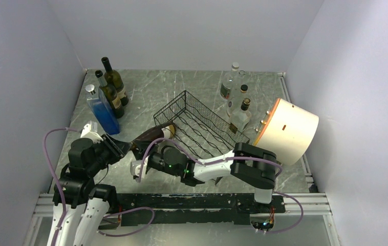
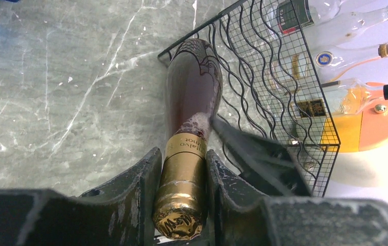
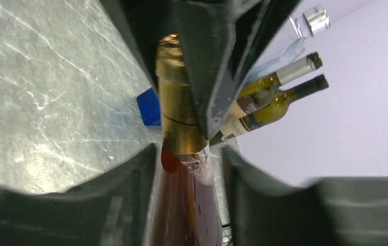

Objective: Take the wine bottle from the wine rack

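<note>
Left wrist: we log left gripper (image 2: 181, 171) clenched on wine bottle (image 2: 192, 92), crinkled gold-foil neck, dark glossy body, by black wire wine rack (image 2: 263, 61); right gripper (image 3: 184, 164) straddles it, grasp unclear.

The left arm (image 1: 82, 154) is bending forward, the left gripper (image 2: 181, 166) clamping the bottle (image 2: 192, 87) by its neck. The right arm (image 1: 207, 169) is reaching across leftward, the right gripper (image 3: 187, 159) straddling the bottle; whether it is gripping is unclear.

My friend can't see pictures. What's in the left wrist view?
The left pincer is shut on the gold-foil neck of a dark wine bottle whose base reaches into a black wire rack on a grey marble table. Clear bottles show beyond the rack.
</note>
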Controlling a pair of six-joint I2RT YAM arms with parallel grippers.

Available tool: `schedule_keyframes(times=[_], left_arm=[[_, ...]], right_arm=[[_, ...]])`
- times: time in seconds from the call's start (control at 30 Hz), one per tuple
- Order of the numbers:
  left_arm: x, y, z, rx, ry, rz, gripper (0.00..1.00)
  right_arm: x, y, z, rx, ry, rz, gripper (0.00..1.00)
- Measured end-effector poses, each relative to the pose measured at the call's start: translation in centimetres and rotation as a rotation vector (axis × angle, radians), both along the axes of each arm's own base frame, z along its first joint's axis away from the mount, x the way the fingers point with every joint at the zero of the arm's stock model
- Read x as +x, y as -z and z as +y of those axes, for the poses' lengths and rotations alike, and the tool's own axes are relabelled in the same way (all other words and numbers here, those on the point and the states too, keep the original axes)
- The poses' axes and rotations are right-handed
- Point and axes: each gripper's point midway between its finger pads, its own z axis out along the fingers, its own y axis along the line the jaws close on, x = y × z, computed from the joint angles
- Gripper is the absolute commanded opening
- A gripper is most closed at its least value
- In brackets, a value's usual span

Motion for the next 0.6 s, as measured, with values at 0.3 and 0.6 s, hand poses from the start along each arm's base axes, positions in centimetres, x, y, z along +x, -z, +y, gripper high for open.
schedule_keyframes(times=[0.3,0.6], left_arm=[[0.0,-0.1,0.1,0.03,0.016,-0.007,0.07],[0.2,-1.2,0.3,0.087,0.044,-0.007,0.07]], right_arm=[[2.5,-1.0,0.1,0.033,0.078,0.113,0.9],[2.5,-0.8,1.1,0.004,0.049,0.148,0.59]])
